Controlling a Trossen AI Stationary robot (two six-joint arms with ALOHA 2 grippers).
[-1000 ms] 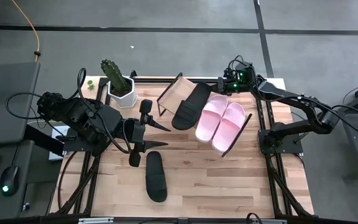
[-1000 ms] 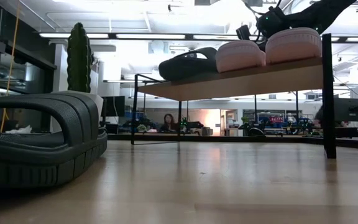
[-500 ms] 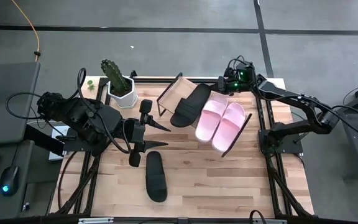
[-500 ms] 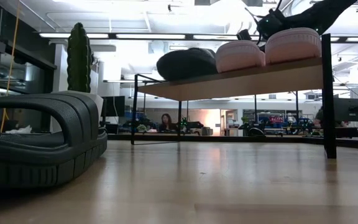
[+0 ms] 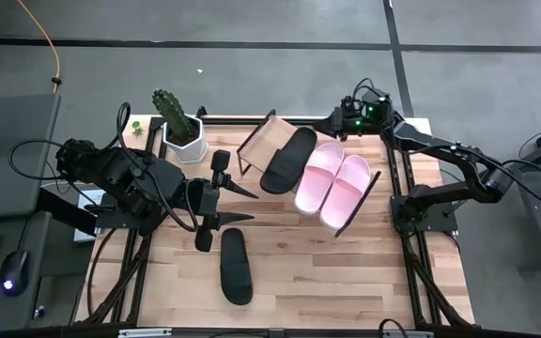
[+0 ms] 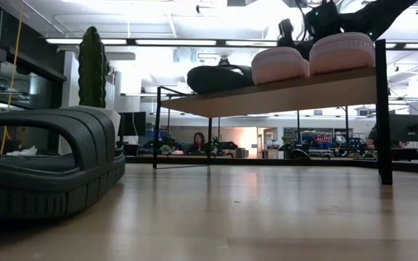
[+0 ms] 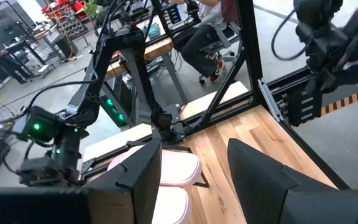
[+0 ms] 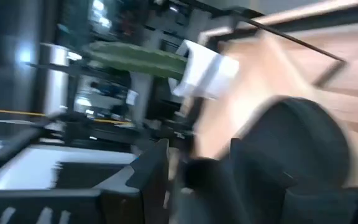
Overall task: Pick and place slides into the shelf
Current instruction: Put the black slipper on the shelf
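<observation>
A light-wood desk [image 5: 346,282] carries the whole scene, seen from above and from desk height. The shelf [image 5: 263,137], a slanted wooden board on a thin black wire frame, stands at the far middle of the desk and holds three slides side by side. Two pale pink slides [image 5: 334,188] lie on the right-hand part of the shelf, touching each other, and one black slide [image 5: 288,160] lies just left of them on the board, right up against the pink pair in the low view.

The second black slide [image 5: 235,266] rests flat on the desk in front of the shelf, well apart from it and off to its left; the low camera shows it large in the near foreground.

The right arm reaches in from the right of the shelf, its right tool [image 5: 334,124] poised just behind the shelf's far edge, near the black slide's far end. Its fingers [image 8: 148,174] stand parted with nothing between them, released, the black slide showing blurred just beyond them in the wrist view.

The left arm lies to the left of the shelf, its left tool [image 5: 247,207] hovering above bare desk between the shelf and the loose black slide. Its fingers [image 7: 143,171] are spread apart and grasp nothing.

A cactus [image 5: 169,111] in a white pot [image 5: 185,143] stands at the far left of the shelf, near the desk's corner.

A person [image 6: 197,142] sits in the room far behind the shelf.
</observation>
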